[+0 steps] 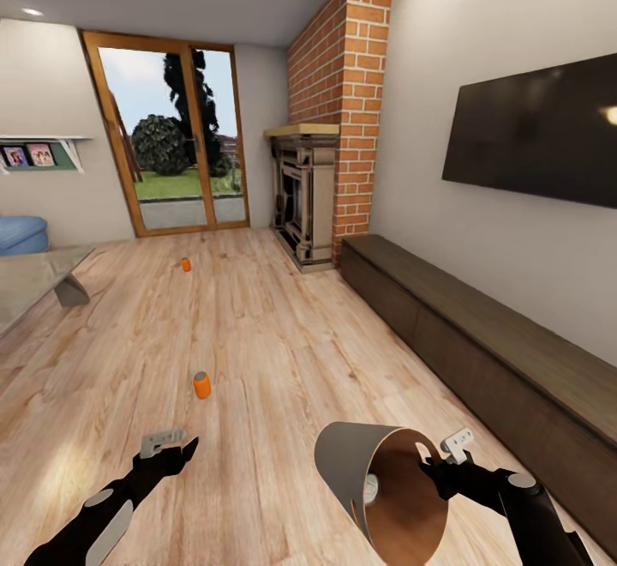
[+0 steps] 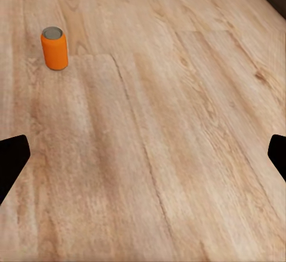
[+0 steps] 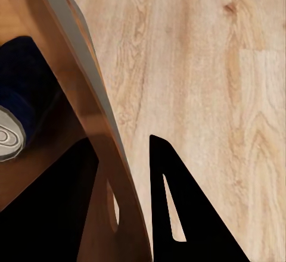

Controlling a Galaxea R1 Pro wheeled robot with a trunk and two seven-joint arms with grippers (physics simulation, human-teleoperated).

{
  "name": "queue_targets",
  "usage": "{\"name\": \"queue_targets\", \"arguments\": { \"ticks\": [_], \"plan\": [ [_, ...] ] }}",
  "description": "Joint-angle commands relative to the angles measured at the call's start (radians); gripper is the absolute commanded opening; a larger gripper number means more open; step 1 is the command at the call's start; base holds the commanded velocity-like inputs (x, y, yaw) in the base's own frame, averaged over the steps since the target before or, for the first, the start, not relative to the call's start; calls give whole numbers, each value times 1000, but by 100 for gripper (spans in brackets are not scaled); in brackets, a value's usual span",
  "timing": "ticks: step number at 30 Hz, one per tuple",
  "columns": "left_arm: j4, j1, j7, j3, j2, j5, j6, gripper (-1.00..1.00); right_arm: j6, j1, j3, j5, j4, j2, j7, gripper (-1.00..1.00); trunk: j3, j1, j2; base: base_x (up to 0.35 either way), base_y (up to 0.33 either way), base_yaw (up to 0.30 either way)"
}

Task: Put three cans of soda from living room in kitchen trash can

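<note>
The right gripper (image 1: 431,456) is clamped on the rim of the trash can (image 1: 360,463), one finger inside the wall and one outside, as the right wrist view makes plain (image 3: 128,214). The bin hangs tipped over on its side, its brown inside facing the camera, low on the right and clear of the wood floor (image 1: 283,334). And there's a can inside it (image 1: 371,487) (the silver top is showing down in the bin), seen again in the right wrist view as a dark band and a pale lid against the brown wall (image 3: 15,116).

Over to the left gripper (image 1: 176,446): wide open, nothing held, its two dark fingertips far apart at the edges of the left wrist view (image 2: 12,161), hovering above bare planks. Just ahead of it stands a second orange can (image 1: 201,385), upright on the floor, well apart from the fingers (image 2: 54,48).

Further off, a third can (image 1: 186,264) sits on the floor toward the glass doors (image 1: 176,141). A glass table (image 1: 34,279) shows at the left, a blue sofa (image 1: 21,233) behind it. The brick fireplace (image 1: 330,120) is ahead, just right of centre, with a long dark cabinet (image 1: 480,343) along the right wall under a black screen (image 1: 536,133).
</note>
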Motion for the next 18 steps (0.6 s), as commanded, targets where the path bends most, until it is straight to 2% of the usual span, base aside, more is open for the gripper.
{"name": "queue_targets", "arguments": {
  "ticks": [1, 6, 12, 18],
  "plan": [
    [0, 0, 0, 0, 0, 0, 0, 100, 3, 0, 0, -8, -1, 0, 6, -100, 0, 0, 0, 0, 0, 13],
    [-1, 0, -2, 0, 0, 0, -1, 100, 1, 0, 0, -9, -1, 1, 5, -100, 0, 0, 0, 0, 0, 20],
    [-1, 0, -3, 0, 0, 2, -3, 100, 1, 0, -1, 1, -1, 21, 6, -100, 0, 0, 0, 2, 0, 192],
    [-1, 0, -9, 1, 0, 2, -3, 100, 2, 0, -1, 3, -1, 24, 6, -100, 0, 0, 0, 186, 0, 124]
  ]
}}
